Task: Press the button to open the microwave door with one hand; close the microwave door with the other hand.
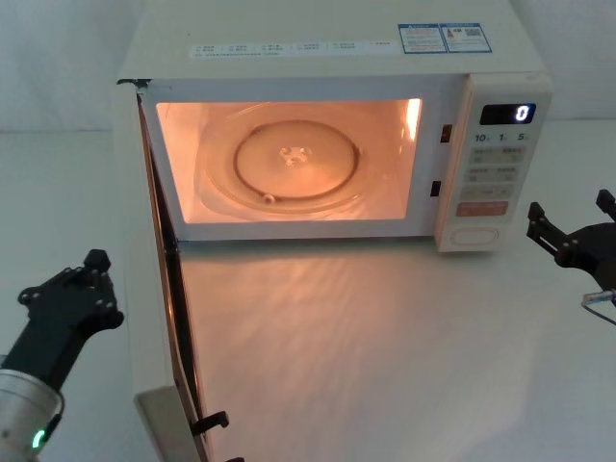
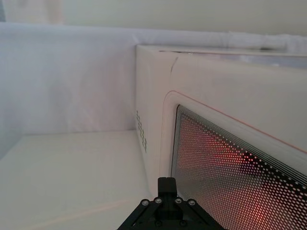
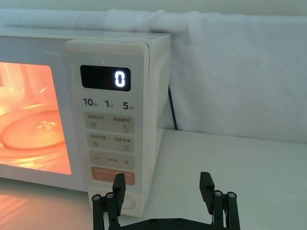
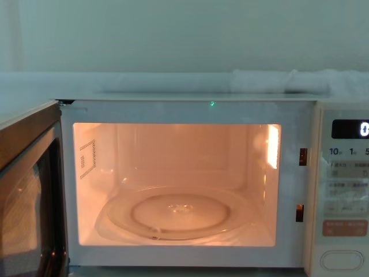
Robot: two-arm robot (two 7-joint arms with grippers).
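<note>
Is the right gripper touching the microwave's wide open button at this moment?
No, the right gripper hangs open to the side of the control panel, apart from the button.

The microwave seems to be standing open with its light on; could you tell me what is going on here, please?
The microwave door is swung wide open and the lit cavity holds a glass turntable. The right claw, fingers open, sits just right of the control panel, near the button but not touching it. The left claw is on the outer side of the open door, close to its window, placed to push it shut. The display reads 0.
</note>
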